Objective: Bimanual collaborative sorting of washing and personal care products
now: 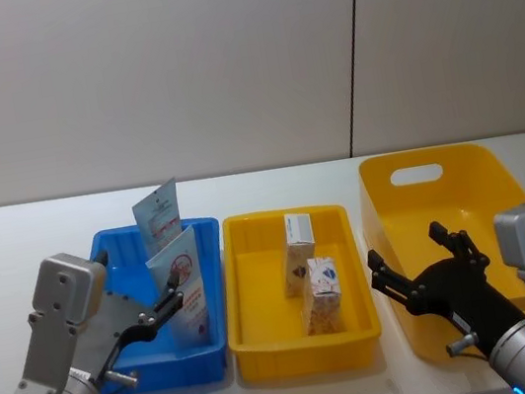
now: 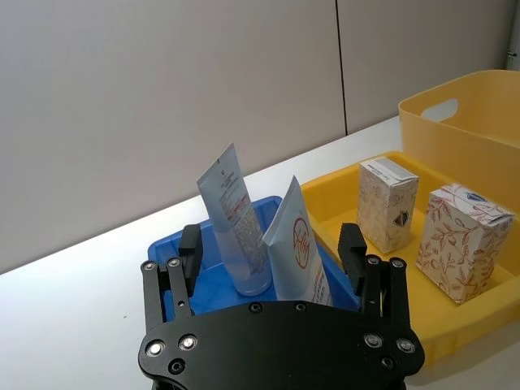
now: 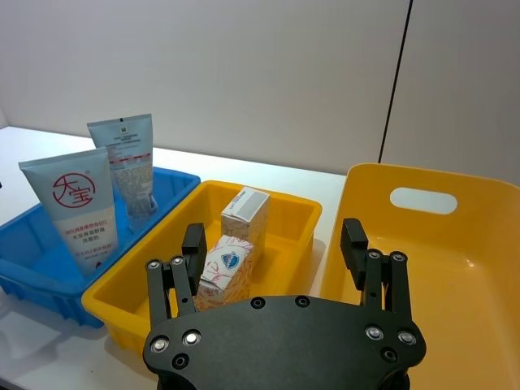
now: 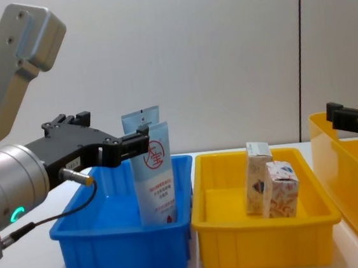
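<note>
Sorting looks done: 2 tubes (image 1: 185, 271) in blue tray (image 1: 185, 367), 2 boxes (image 1: 324, 292) in yellow tray (image 1: 308, 358); left gripper (image 2: 271, 242), right gripper (image 3: 272, 236) spread, empty.

Head camera looks down from high, near side; chest camera sits low and close, level. Both wrist cameras face far, sharing the middle yellow tray (image 1: 308, 355)

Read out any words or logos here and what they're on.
"大宝", in a red circle: nearer pale blue squeeze tube.
Finer print below it, on the farther pale blue squeeze tube, the taller white cardboard box and the leaf-patterned white cardboard box: too small to read.
</note>
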Robot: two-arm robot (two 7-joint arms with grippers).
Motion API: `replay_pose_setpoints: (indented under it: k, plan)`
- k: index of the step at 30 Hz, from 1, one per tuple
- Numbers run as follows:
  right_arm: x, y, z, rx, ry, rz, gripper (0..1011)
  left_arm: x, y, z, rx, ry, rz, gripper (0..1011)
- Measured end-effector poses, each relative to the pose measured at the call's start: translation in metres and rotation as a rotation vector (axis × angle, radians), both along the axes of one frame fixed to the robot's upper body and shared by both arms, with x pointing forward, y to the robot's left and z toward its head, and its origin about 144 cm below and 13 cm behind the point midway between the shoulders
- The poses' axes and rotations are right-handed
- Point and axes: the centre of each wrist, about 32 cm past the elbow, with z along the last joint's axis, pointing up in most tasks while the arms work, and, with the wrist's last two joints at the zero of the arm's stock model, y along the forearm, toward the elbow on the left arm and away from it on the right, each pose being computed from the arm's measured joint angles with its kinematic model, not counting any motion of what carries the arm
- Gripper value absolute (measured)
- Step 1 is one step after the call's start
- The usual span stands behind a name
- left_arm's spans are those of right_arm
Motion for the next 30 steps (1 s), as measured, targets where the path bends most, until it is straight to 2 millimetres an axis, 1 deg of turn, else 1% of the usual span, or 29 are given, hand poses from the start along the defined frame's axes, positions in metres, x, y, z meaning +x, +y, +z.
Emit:
replay_pose_setpoints:
  k: [30]
  plan:
    - [0.0, 0.0, 0.0, 0.0, 0.0, 0.0, 1003, 0.0, 0.0, 0.0, 0.0, 0.0, 0.0, 1001]
